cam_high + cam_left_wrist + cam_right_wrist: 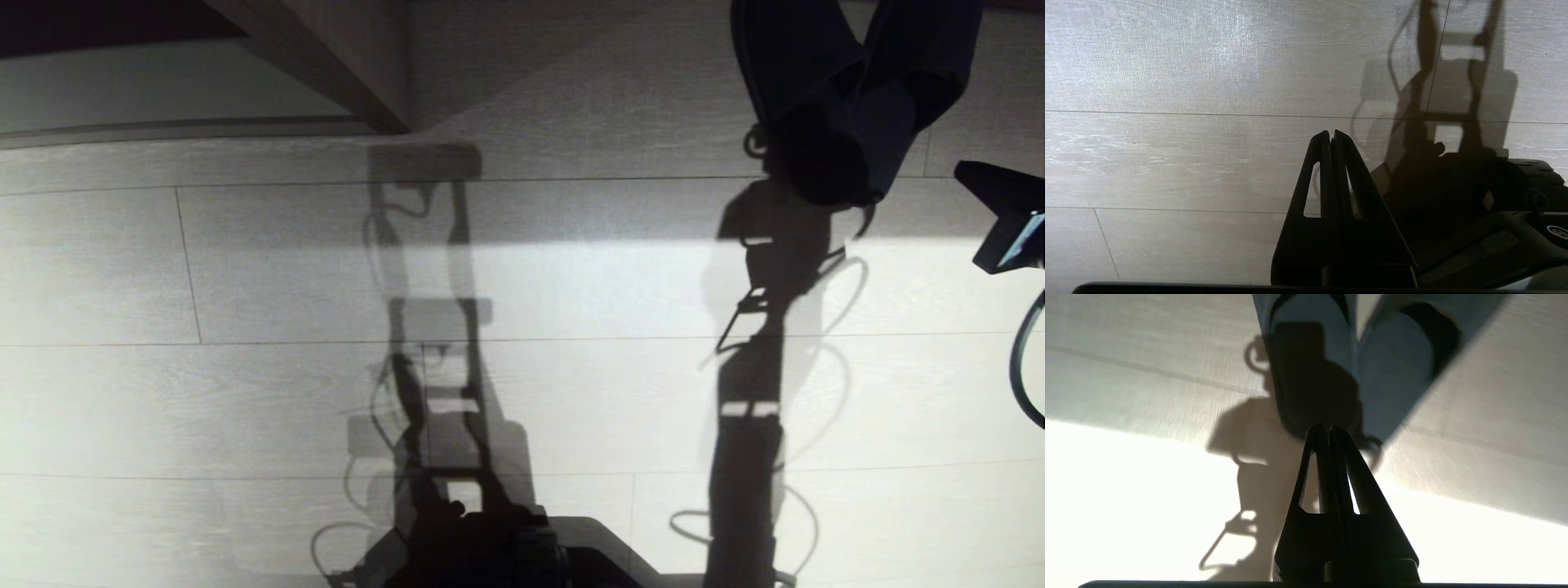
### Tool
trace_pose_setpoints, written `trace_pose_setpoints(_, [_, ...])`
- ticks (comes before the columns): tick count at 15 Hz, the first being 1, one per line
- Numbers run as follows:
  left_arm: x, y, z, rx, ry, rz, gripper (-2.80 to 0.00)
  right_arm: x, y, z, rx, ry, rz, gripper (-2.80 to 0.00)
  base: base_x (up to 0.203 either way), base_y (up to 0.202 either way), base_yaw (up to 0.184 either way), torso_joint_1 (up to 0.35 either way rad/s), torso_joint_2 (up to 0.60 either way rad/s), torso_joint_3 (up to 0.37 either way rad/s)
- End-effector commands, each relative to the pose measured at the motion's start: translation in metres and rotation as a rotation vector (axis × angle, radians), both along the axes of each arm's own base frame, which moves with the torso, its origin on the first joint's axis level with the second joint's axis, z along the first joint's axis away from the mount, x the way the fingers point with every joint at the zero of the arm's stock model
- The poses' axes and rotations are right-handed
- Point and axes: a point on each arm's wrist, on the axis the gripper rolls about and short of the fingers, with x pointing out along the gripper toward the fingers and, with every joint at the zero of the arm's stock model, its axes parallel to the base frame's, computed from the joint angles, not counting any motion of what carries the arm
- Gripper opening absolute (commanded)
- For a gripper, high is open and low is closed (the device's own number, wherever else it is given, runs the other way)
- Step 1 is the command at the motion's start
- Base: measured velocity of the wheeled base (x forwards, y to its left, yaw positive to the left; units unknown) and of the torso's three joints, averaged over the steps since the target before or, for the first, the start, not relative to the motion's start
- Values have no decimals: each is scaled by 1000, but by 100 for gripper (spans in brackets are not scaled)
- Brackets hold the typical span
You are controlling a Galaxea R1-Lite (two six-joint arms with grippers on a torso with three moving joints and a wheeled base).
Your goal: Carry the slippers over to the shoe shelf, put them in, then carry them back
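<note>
Two slippers (1372,363) side by side on the pale floor (245,392) at one o'clock, right gripper (1328,430) pressed together, empty, tips just short of their heels, left gripper (1329,136) pressed together, pointing floorward.

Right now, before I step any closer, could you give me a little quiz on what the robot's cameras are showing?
1. True or false: the left gripper, hanging over the pale wood-grain floor, has its fingers spread wide open.
2. Pick one: in the head view the slippers are on the robot's A) left, B) right, C) nowhere in sight.
3. Short answer: how many slippers show just past the tips of the right gripper in its own wrist view?

Key: 1 false, the fingers are pressed together. 2 B. 3 two, side by side.
</note>
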Motion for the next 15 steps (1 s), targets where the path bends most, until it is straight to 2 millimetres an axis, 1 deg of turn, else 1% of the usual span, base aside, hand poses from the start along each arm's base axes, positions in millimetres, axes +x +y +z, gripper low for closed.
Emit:
trace_pose_setpoints(1, [0,0,0,-2,-1,0,-280,-38,5,6,-4,-56,-14,-280,0,0,0,0,0,0])
trace_pose_setpoints(5, [0,0,0,-2,-1,0,-280,-97,14,-15,5,-41,-75,-280,0,0,0,0,0,0])
trace_pose_setpoints(7, [0,0,0,-2,-1,0,-280,-119,15,-30,9,-5,-98,-280,0,0,0,0,0,0])
trace_pose_setpoints(8, [0,0,0,-2,-1,0,-280,-130,15,-38,9,8,-104,-280,0,0,0,0,0,0])
trace_pose_setpoints(9, [0,0,0,-2,-1,0,-280,-146,16,-48,10,3,-108,-280,0,0,0,0,0,0])
trace_pose_setpoints(11, [0,0,0,-2,-1,0,-280,-170,17,-72,9,15,-109,-280,0,0,0,0,0,0])
trace_pose_setpoints(12, [0,0,0,-2,-1,0,-280,-178,17,-88,9,43,-108,-280,0,0,0,0,0,0])
trace_pose_setpoints(13, [0,0,0,-2,-1,0,-280,-180,18,-98,8,75,-106,-280,0,0,0,0,0,0])
trace_pose_setpoints(15, [0,0,0,-2,-1,0,-280,-191,18,-115,9,71,-99,-280,0,0,0,0,0,0])
